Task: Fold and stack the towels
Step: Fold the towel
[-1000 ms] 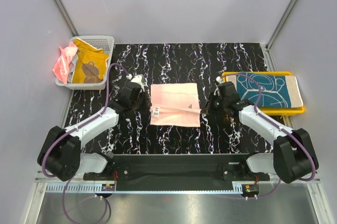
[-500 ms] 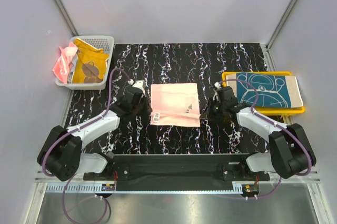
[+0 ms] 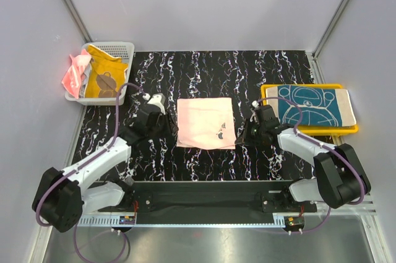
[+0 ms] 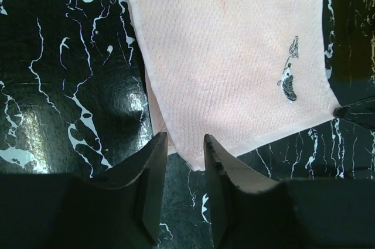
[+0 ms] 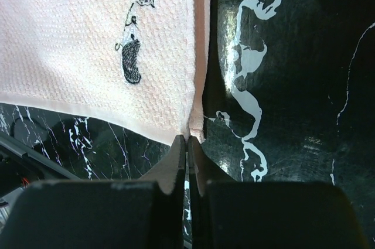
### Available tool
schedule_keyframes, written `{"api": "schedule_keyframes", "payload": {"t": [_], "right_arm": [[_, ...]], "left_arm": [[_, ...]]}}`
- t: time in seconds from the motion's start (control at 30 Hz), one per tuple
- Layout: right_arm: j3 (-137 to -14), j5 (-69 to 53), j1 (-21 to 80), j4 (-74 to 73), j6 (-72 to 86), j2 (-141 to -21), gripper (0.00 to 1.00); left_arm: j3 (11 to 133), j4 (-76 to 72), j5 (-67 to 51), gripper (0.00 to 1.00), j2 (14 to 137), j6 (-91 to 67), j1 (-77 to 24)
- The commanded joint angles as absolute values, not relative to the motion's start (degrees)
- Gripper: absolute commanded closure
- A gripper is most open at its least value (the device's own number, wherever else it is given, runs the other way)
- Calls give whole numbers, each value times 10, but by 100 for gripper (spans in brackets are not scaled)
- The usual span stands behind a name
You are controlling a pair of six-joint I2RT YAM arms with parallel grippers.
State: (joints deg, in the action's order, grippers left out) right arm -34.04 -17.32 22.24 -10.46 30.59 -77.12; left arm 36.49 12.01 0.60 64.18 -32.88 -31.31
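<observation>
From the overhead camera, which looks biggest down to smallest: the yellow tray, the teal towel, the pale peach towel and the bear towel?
1. The yellow tray.
2. The teal towel and the pale peach towel: too alike to rank.
3. The bear towel, crumpled in the basket.

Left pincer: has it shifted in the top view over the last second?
Yes. The left pincer has drawn back a little toward the near edge of the table, and has opened at the near-left corner of the pale peach towel.

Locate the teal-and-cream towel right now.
Top view, right side: the teal-and-cream towel lies flat on the yellow tray, well right of the pale peach towel at centre.
</observation>
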Motion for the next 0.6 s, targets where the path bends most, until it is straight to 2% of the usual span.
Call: {"api": "schedule_keyframes", "payload": {"t": [0.0, 0.17, 0.4, 0.57], "right_arm": [[-338, -185, 221, -85, 313, -774, 96], [-338, -185, 225, -80, 317, -775, 94], [-358, -151, 226, -107, 317, -742, 68], [-410, -85, 225, -149, 302, -737, 64]], "left_arm": [[387, 128, 4, 64, 633, -330, -316], [427, 134, 21, 65, 700, -323, -315], [502, 102, 52, 63, 813, -325, -289], [593, 110, 38, 65, 916, -309, -231]]}}
